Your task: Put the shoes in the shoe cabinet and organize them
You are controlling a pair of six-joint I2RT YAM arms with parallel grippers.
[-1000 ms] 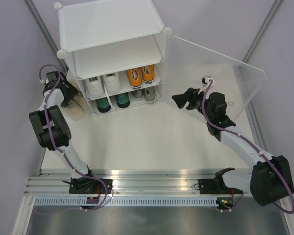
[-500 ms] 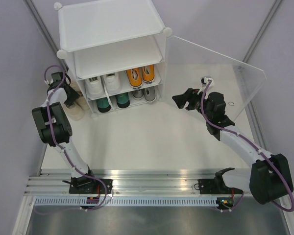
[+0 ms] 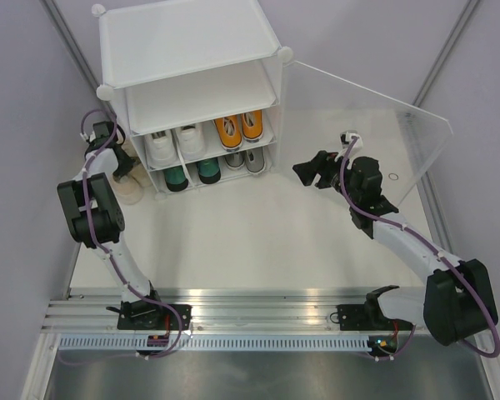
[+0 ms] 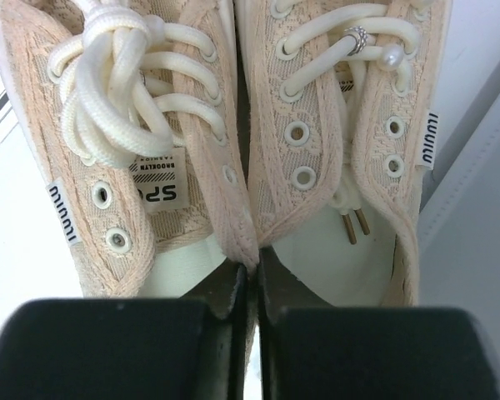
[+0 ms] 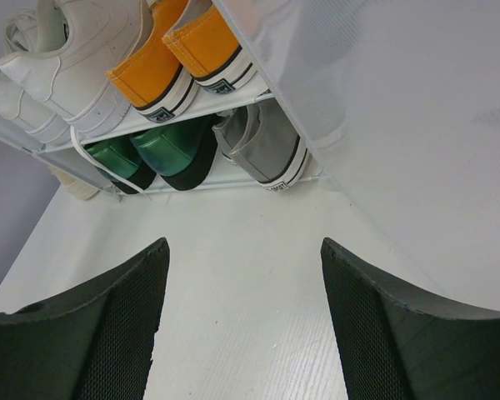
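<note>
Left gripper [image 4: 250,287]: my fingers [image 4: 117,350] are pressed together, clamped on the inner collars of the beige lace-up canvas sneakers [image 4: 192,167], with one collar from each shoe pinched between them. The pair lies side by side just left of the tall white translucent plastic shoe cabinet [image 3: 183,42], outside it.

Middle tier: white sneakers [image 3: 173,143] on the left, orange sneakers with white soles [image 3: 238,127] on the right.

Bottom tier: dark green sneakers [image 3: 193,173] on the left, grey sneakers [image 3: 245,158] on the right.

Clear hinged door panel [image 3: 367,125] stands swung open to the right.

Right gripper [image 3: 312,171] hangs over the white table [image 3: 258,242], facing the cabinet front, fingers wide apart and gripping nothing.
</note>
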